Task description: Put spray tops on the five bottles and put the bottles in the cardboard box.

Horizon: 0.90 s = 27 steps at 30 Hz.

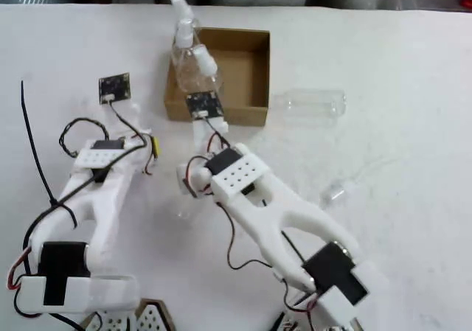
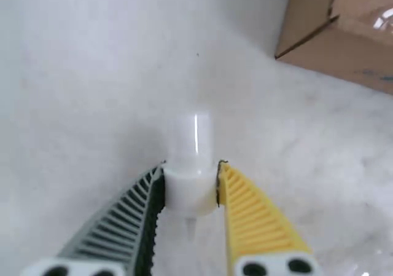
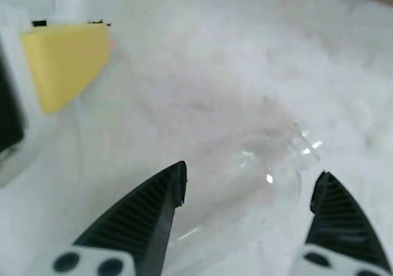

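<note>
My left gripper (image 2: pixel 190 165) is shut on a white spray top (image 2: pixel 191 187), held just above the table beside the cardboard box (image 2: pixel 344 42). In the high view this gripper (image 1: pixel 150 148) sits left of the box's front corner. My right gripper (image 3: pixel 250 174) is open, and a clear bottle (image 3: pixel 245 217) without a top lies on the table between its fingers. The left gripper's yellow finger (image 3: pixel 67 61) shows close by. The cardboard box (image 1: pixel 247 58) holds three clear bottles (image 1: pixel 195 58) with spray tops, leaning at its left side.
A clear bottle without a top (image 1: pixel 313 104) lies right of the box. Another clear bottle (image 1: pixel 335 191) lies on the table right of the right arm. The arms' cables trail across the table's left and front.
</note>
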Each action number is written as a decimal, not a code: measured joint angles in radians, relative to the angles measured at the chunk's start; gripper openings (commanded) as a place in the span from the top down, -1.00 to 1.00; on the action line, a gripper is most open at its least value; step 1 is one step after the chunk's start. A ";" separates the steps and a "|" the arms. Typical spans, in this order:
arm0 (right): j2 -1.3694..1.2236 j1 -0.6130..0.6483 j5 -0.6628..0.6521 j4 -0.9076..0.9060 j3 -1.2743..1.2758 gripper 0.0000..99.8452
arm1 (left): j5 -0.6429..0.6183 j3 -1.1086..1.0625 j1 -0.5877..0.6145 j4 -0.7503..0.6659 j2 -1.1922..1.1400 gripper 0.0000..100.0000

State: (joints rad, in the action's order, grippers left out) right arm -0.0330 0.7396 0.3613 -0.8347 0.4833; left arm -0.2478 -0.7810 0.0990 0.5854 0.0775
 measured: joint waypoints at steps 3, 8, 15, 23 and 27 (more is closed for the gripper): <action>-0.048 -0.005 0.000 -0.008 -0.006 0.51 | 0.000 0.000 0.000 0.000 0.000 0.92; -0.054 -0.006 -0.002 -0.012 -0.009 0.90 | 0.000 0.000 0.000 0.000 0.000 0.92; -0.043 -0.063 -0.158 -0.100 -0.011 0.88 | 0.000 0.000 0.000 0.000 0.000 0.92; 0.077 -0.170 -0.631 -0.331 -0.009 0.88 | 0.000 0.000 0.000 0.000 0.000 0.92; 0.084 -0.265 -0.835 -0.356 -0.009 0.77 | 0.000 0.000 0.000 0.000 0.000 0.92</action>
State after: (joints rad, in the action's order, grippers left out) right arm 0.0514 0.4741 -0.4733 -1.1907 0.4741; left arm -0.2478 -0.7810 0.0990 0.5854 0.0775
